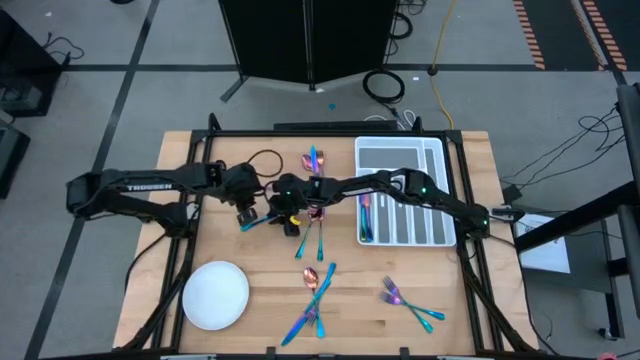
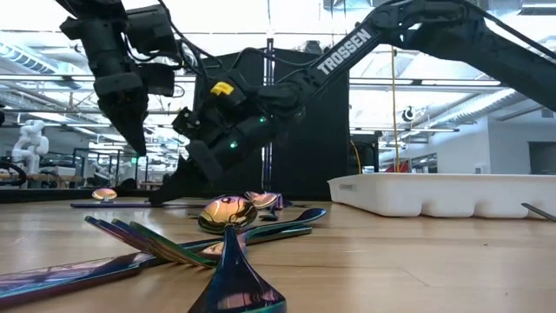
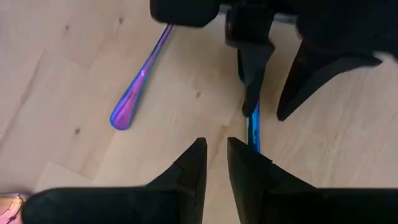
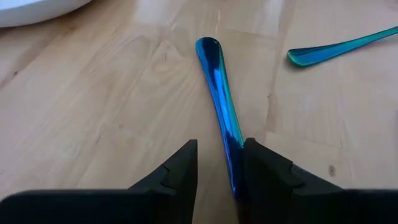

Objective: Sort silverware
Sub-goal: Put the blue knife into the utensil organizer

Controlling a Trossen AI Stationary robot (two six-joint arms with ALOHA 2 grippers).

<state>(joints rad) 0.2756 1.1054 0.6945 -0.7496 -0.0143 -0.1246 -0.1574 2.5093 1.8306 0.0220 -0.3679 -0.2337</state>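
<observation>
Nearest you, a crossed cluster of silverware and a pair of forks lie loose on the table beside the white plate, so most of the sorting is left for you. At mid-table the right gripper has its open fingers around a blue utensil's handle, while the left gripper stands narrowly parted just beside it, holding nothing. Farther back, the divided tray shows only a couple of pieces, and several more pieces wait beside it.

The high view looked straight down on the whole tabletop. The low view looked level across it. Both wrist views sat close above the wood at mid-table, sharing one blue utensil.
</observation>
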